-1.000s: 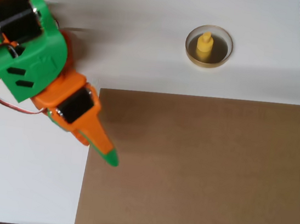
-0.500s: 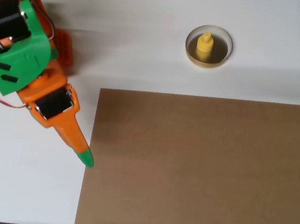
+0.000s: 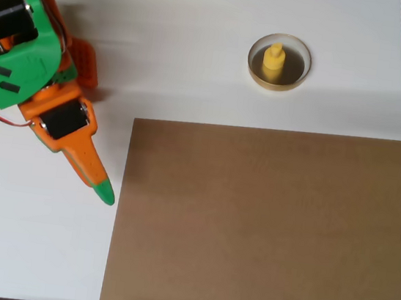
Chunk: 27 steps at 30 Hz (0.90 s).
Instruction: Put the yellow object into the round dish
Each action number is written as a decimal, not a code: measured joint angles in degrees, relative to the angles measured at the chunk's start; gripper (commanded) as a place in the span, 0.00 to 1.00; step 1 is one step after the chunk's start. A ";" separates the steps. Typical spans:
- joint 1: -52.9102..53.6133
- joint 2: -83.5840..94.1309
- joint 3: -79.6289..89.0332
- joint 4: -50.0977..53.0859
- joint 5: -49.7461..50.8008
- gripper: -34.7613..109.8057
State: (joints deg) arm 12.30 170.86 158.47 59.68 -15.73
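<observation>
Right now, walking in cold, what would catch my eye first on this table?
The bright orange-and-green robot arm at the left edge of the overhead view, its gripper tapering to a green tip over the white table. Then the yellow object standing inside the round dish, top centre-right, above a large brown board.

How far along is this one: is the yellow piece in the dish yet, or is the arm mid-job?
Done: the yellow piece stands upright inside the round dish near the top of the overhead view. In hand: nothing; the gripper sits far off at lower left over the white table, beside the brown board, carrying nothing, fingers part open. Left: nothing visible for the placement itself.
</observation>
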 measured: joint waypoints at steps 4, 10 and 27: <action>0.00 3.52 2.64 0.26 0.26 0.45; 0.00 12.04 6.77 2.46 0.44 0.45; 0.35 14.15 10.28 2.99 2.46 0.45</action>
State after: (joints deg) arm 12.66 185.01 168.75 62.67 -13.27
